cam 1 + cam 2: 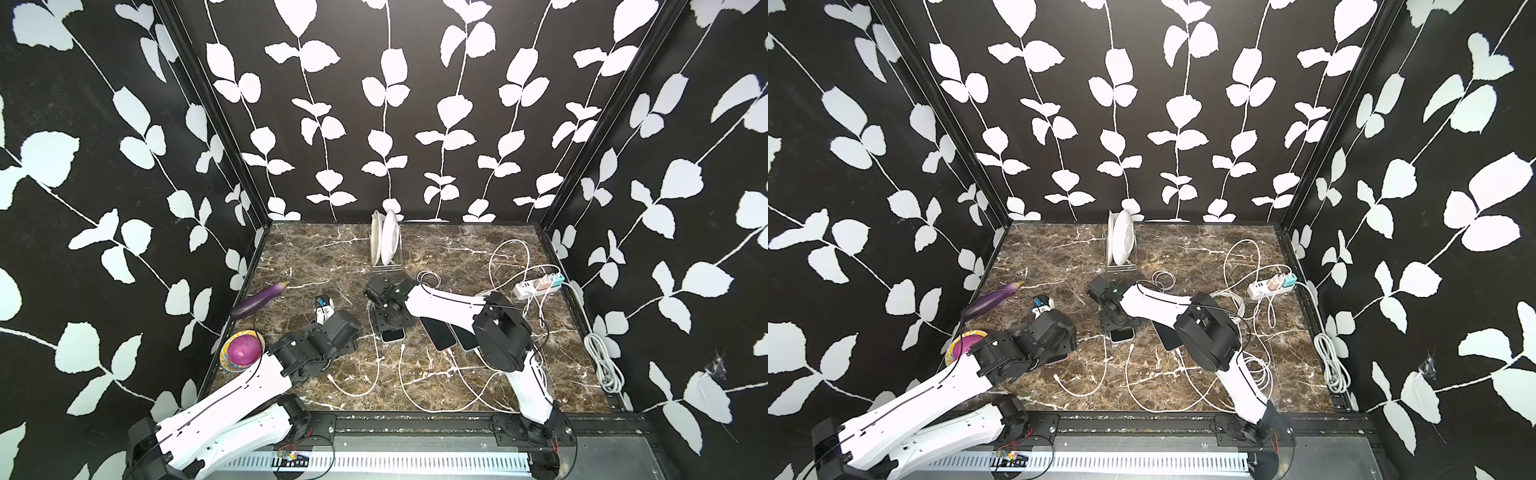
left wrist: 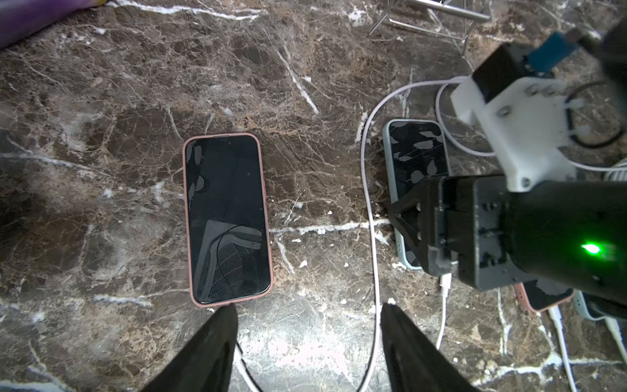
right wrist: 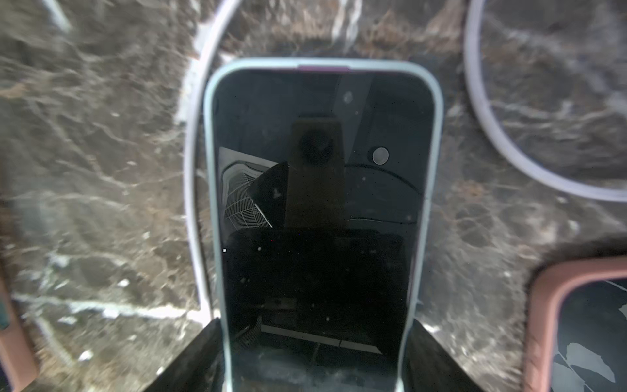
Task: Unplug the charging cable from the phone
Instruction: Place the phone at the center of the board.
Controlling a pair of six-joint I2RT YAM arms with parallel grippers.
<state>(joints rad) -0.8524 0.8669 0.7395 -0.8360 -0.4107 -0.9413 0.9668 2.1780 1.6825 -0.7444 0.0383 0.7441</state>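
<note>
Tapered black fingers of the right hand are clamped on a glossy blue-rimmed phone. The left hand is held wide over the veined marble table.

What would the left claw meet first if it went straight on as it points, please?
Likely the marble tabletop, between the pink-cased phone and the white cable, though depth is unclear and the phone's end lies close.
</note>
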